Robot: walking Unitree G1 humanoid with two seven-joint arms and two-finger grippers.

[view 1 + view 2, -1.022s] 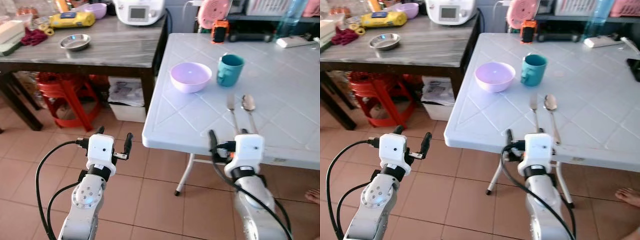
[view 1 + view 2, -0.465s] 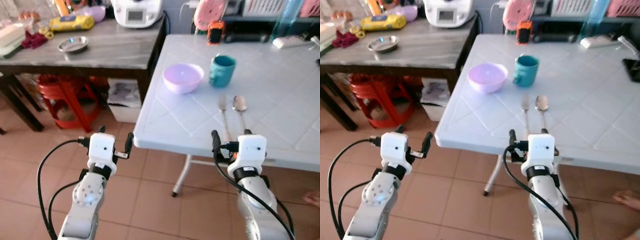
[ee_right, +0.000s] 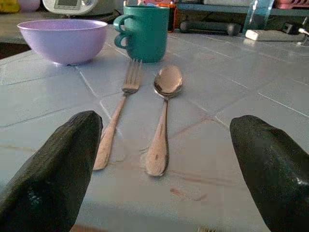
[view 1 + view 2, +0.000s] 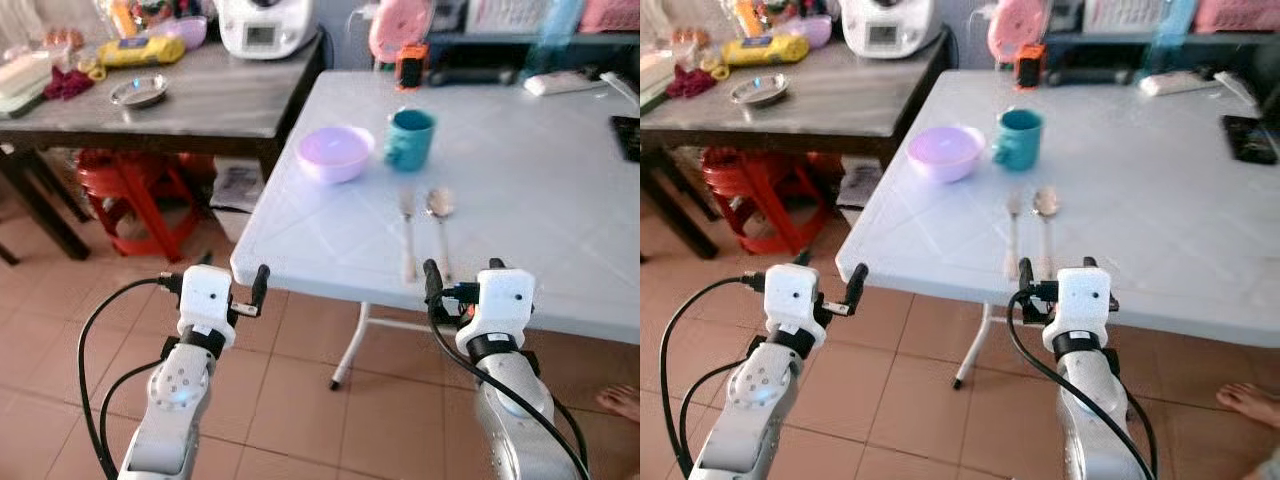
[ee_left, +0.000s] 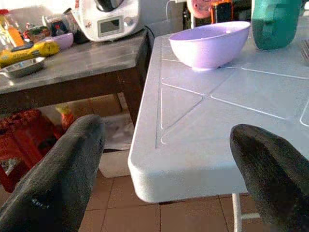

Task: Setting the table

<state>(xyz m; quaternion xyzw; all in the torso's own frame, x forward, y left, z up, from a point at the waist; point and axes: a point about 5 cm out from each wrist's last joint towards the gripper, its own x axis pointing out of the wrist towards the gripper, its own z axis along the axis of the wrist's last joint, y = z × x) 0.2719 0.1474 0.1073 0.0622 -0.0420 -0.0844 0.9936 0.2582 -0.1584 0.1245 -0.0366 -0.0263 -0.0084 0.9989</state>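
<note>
Far left: dark wooden table (image 4: 215, 100) carrying a steel dish (image 4: 139, 92) and a white appliance (image 4: 264, 24), red stool (image 4: 130, 190) beneath. Left end effector (image 4: 232, 290) hovers over the tiled floor (image 4: 290, 400), just off the near corner of the white table (image 4: 530, 190), fingers (image 5: 58, 179) spread, holding nothing. On the white table: lilac bowl (image 4: 335, 153), teal mug (image 4: 409, 138) just beside it, then fork (image 4: 407, 225) and spoon (image 4: 438, 220) lying parallel, close but apparently not touching (head views blurred). Right end effector (image 4: 460, 280) sits at the near table edge, in line with the cutlery handles, fingers (image 3: 53, 169) spread wide, empty.
</note>
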